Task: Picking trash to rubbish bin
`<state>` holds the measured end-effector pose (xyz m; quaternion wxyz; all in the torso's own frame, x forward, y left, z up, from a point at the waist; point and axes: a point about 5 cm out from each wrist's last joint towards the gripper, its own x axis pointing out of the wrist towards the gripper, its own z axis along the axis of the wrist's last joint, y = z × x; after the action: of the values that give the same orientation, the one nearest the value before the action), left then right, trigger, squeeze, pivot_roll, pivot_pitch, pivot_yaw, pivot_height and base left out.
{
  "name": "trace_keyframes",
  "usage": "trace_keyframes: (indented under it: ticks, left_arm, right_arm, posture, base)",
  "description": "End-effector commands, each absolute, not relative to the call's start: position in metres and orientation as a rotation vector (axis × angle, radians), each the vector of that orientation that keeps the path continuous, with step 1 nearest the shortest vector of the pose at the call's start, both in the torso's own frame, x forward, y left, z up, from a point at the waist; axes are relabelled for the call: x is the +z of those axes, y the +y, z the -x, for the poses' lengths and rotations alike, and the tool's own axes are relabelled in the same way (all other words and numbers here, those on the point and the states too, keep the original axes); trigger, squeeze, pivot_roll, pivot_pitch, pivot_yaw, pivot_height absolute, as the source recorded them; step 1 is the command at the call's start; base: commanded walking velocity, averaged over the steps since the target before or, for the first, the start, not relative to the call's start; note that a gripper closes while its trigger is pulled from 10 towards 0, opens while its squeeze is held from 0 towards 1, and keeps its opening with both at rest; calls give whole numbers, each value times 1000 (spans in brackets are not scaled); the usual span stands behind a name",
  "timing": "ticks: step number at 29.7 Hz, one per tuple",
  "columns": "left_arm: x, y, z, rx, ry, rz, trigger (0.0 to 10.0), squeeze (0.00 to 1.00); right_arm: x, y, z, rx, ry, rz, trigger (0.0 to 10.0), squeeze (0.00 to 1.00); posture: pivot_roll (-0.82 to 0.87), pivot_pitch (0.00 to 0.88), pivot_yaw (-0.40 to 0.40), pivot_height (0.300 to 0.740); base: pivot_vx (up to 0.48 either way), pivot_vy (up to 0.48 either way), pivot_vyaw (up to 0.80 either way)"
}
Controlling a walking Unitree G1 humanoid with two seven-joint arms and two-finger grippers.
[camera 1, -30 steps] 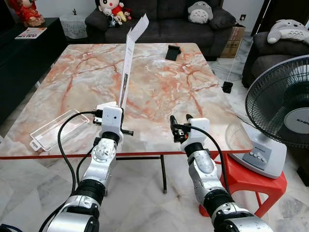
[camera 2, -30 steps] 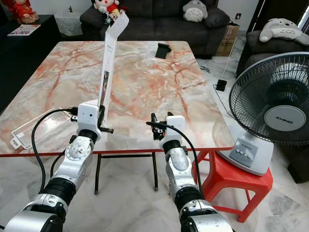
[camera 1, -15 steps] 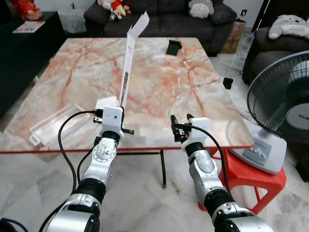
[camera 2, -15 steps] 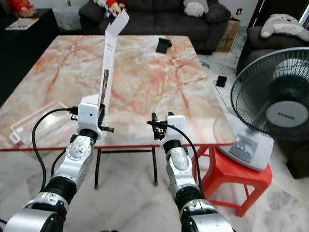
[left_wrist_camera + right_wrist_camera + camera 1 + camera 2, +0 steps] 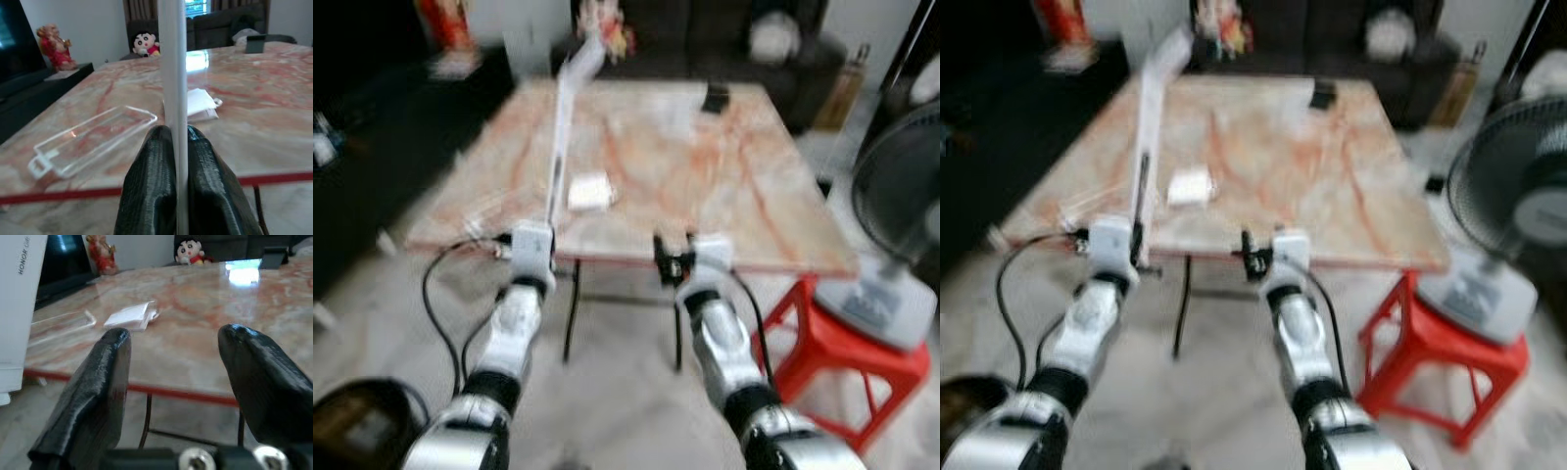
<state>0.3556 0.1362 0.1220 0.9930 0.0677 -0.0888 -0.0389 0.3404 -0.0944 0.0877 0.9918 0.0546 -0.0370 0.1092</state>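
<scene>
My left gripper (image 5: 533, 242) is shut on a long, flat white piece of packaging (image 5: 563, 127) that stands upright above it. In the left wrist view the white strip (image 5: 172, 63) runs up between the two black fingers (image 5: 154, 166). My right gripper (image 5: 674, 257) is level with the left one, just short of the table's red front edge. It is open, and nothing sits between its fingers (image 5: 98, 396). A folded white paper (image 5: 588, 191) lies on the marble table (image 5: 705, 186). A dark round object (image 5: 357, 426), blurred, sits on the floor at my lower left.
A clear plastic tray (image 5: 93, 139) lies near the table's front left corner. A small black object (image 5: 715, 96) rests at the far side of the table. A fan (image 5: 901, 196) stands on a red stool (image 5: 847, 367) to the right. A dark sofa lies beyond the table.
The camera has pulled back and swung left, so the table looks farther off and the eye views are blurred. The left gripper still holds the white strip. The right stays open.
</scene>
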Motion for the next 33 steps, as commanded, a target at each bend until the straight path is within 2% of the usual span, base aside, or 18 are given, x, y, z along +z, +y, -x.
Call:
trace_keyframes:
  ticks: [1,8,16,26,33]
  left_arm:
    - [129,132,-358,-96,-203,-151,10000,0]
    - [121,137,-355,-90,-175,-159,10000,0]
    - [95,144,-349,-90,-55,-197,10000,0]
    - [31,164,-315,-74,247,-182,10000,0]
    - [-1,185,-291,-5,440,-158,10000,0]
  right_arm:
    - [89,-99,-342,206,-76,-103,10000,0]
    - [75,-112,-338,158,-11,-111,10000,0]
    - [48,-130,-324,109,114,-105,10000,0]
    - [-13,-166,-278,-15,425,-75,10000,0]
    - [-45,-174,-243,-44,617,-77,10000,0]
  posture:
    - [14,0,-14,740]
    - [14,0,-16,740]
    - [14,0,-18,740]
    - [12,0,-18,740]
    - [8,1,-16,740]
  base:
    - [-251,0,0]
    - [-145,0,0]
    - [0,0,0]
    - [0,0,0]
    - [0,0,0]
